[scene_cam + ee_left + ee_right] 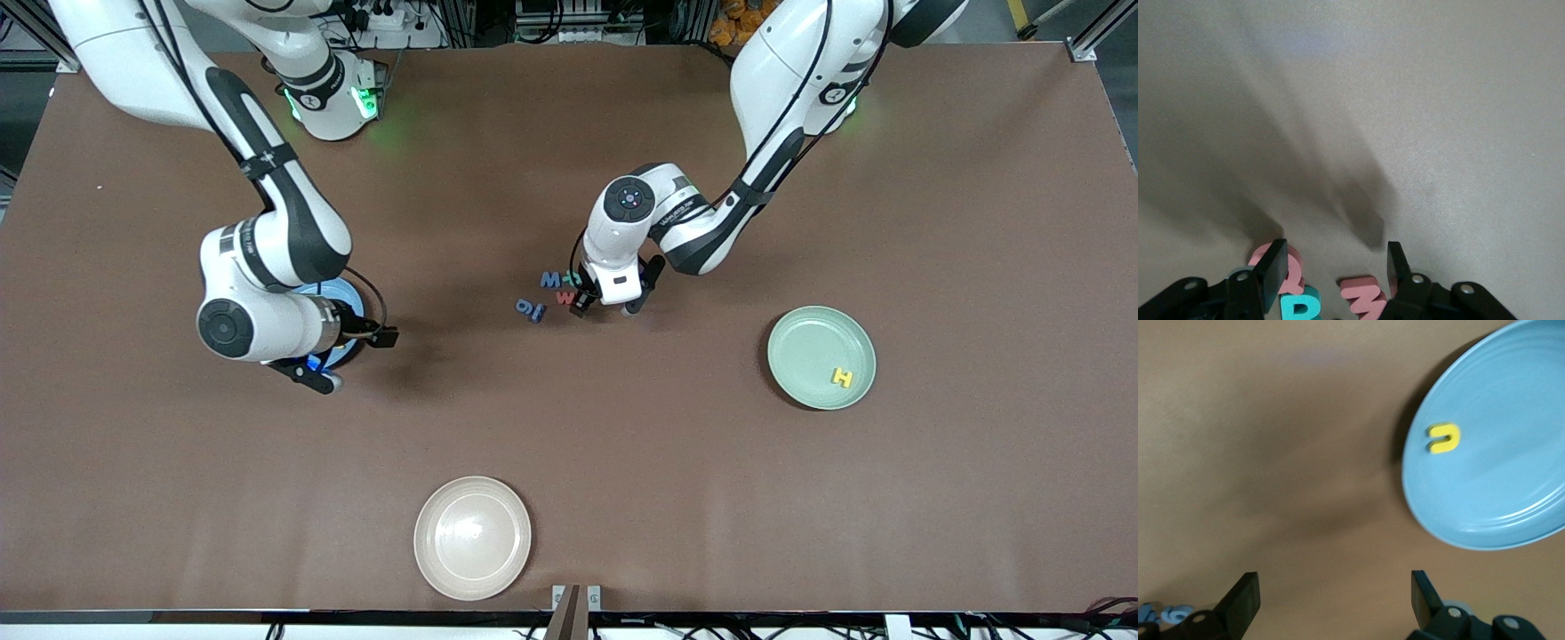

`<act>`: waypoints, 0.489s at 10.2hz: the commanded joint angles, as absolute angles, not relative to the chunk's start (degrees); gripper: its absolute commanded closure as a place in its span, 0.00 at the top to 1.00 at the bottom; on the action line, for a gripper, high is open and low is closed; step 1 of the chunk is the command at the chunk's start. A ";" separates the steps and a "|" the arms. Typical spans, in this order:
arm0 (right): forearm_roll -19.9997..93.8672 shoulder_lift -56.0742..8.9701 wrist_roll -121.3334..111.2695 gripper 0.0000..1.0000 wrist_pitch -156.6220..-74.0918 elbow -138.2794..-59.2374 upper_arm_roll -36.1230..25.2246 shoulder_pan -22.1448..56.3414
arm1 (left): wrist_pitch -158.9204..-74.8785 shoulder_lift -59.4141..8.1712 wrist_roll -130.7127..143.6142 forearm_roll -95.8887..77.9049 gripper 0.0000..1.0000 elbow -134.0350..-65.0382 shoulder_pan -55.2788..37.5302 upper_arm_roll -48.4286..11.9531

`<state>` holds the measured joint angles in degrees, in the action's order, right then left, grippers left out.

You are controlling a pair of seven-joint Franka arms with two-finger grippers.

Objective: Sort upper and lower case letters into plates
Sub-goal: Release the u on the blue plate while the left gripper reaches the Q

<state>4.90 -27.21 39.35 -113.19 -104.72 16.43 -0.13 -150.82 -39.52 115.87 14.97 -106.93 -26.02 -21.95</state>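
- While its fingers gape empty, the left hand [608, 308] sits low over the letter cluster [553, 292], at the tabletop's [569, 498] centre.
- Right hand [354, 360] hangs wide open and empty above the blue plate [1485, 460], at nine o'clock.
- Yellow H [841, 377] lies in the green plate [805, 342], at three o'clock.

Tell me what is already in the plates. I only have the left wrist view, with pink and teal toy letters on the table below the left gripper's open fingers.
Observer: The round pale mint green plate holds one chunky yellow toy letter H.
Operator: And the other plate?
Observer: The round light blue plate holds one small yellow curved letter, which reads as a lower-case u or n.
Operator: Where is the other gripper?
Observer: The right gripper hangs open over the brown table, just beside the light blue plate.
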 commanded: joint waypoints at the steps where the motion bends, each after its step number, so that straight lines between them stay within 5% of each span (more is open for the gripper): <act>1: 5.71 -27.60 40.69 1.00 -112.85 -103.89 16.79 0.17 | -148.46 -38.59 117.69 17.05 0.68 -106.44 -26.46 -21.36; 5: 8.44 -28.65 46.66 1.00 -115.65 -101.51 17.84 4.56 | -145.03 -36.39 117.77 17.05 0.66 -106.61 -26.28 -21.62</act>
<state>7.93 -27.45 44.23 -114.68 -102.98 17.37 3.27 -147.03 -38.35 115.87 15.04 -106.26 -25.98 -21.80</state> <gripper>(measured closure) 0.000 0.339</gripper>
